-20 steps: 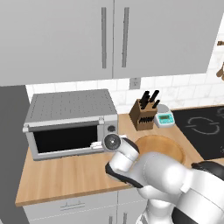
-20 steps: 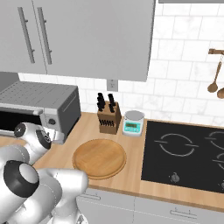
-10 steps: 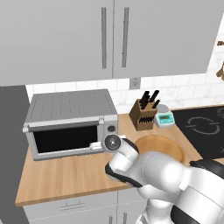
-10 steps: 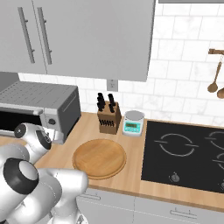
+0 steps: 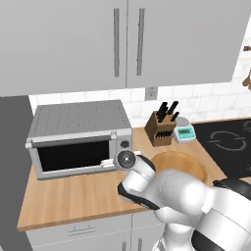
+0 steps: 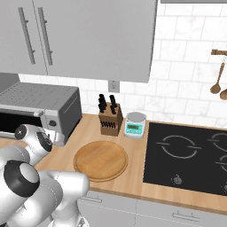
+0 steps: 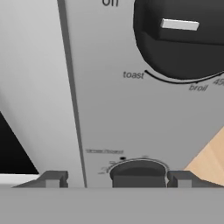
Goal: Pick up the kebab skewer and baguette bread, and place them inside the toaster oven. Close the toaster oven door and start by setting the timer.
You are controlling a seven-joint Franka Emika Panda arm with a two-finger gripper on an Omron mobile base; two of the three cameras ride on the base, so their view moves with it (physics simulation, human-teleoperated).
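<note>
Nothing moved since earlier. Gripper (image 7: 117, 179) spread, straddling lower knob (image 7: 139, 171) on toaster oven (image 5: 81, 137). Toaster oven door (image 5: 73, 156) shut; setting the timer remains.

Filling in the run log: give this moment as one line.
phase: timer setting | end effector: open, straddling lower dark round knob | boxy silver-grey toaster oven door: closed

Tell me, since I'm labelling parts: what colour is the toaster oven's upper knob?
Black with a white pointer bar, clearest in the hand view: upper knob.
</note>
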